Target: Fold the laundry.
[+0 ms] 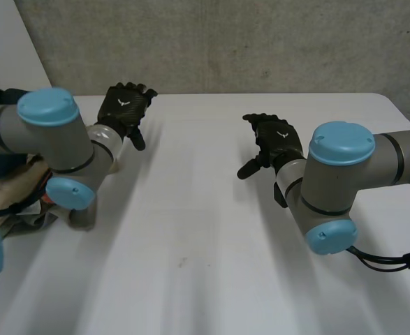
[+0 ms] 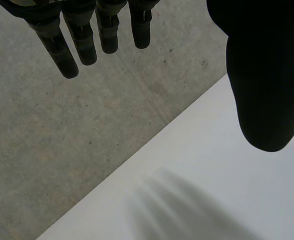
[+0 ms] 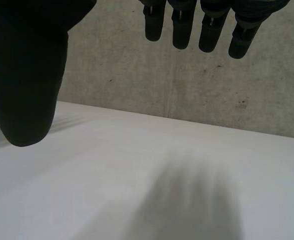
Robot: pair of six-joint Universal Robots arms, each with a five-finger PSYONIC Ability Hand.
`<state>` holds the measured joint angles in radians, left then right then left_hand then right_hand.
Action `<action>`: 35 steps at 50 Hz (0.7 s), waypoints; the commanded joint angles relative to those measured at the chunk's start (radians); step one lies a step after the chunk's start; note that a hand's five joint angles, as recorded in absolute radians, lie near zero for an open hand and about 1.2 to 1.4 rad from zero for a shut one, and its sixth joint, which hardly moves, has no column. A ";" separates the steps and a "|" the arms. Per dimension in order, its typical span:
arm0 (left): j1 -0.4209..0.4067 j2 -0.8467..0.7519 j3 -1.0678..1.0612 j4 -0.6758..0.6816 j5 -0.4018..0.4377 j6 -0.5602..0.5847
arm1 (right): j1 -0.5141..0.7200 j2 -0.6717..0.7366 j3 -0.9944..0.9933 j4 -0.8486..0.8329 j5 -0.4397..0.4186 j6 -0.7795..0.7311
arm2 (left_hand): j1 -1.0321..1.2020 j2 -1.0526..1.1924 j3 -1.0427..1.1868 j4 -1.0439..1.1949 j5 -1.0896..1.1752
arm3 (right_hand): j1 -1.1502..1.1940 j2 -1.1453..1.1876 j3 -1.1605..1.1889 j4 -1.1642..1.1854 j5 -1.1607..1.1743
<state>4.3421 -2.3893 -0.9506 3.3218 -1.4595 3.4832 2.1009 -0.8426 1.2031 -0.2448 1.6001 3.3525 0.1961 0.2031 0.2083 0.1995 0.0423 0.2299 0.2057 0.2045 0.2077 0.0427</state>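
My left hand [image 1: 124,106] hovers over the white table's [image 1: 191,230] far left part, open, fingers straight and thumb apart, holding nothing. In its wrist view the left hand [image 2: 267,75] reaches out above the table's far edge. My right hand [image 1: 278,139] hangs over the table right of the middle, open and empty too. Bare tabletop lies beneath the spread fingers [image 3: 187,30] in the right wrist view. A bundle of beige and dark cloth [image 1: 12,188] sits at the table's left edge, partly hidden behind my left arm.
A grey concrete wall [image 1: 225,42] stands right behind the table's far edge. My left arm's wrist joint and right arm's wrist joint stand over the near table on either side.
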 commanded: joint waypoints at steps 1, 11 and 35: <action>-0.013 0.177 -0.066 -0.135 -0.044 0.022 | -0.051 -0.026 -0.004 0.016 -0.041 0.019 | -0.022 -0.029 -0.034 -0.025 -0.042 | -0.055 -0.031 -0.030 -0.033 -0.043; 0.013 0.441 -0.183 -0.300 -0.067 0.048 | -0.113 -0.082 -0.059 0.188 -0.143 -0.148 | -0.022 -0.029 -0.034 -0.025 -0.042 | -0.055 -0.031 -0.030 -0.033 -0.043; 0.349 0.599 -0.353 -0.237 -0.127 0.310 | -0.079 -0.102 -0.053 0.230 -0.192 -0.331 | -0.022 -0.029 -0.034 -0.025 -0.042 | -0.055 -0.031 -0.030 -0.033 -0.043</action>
<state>4.6209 -1.8228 -1.2401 3.0428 -1.6603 3.8161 2.0208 -0.9299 1.1342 -0.0080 1.4781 3.0118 0.1960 0.2031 0.2085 0.1995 0.0423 0.2299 0.2057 0.2045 0.2077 0.0427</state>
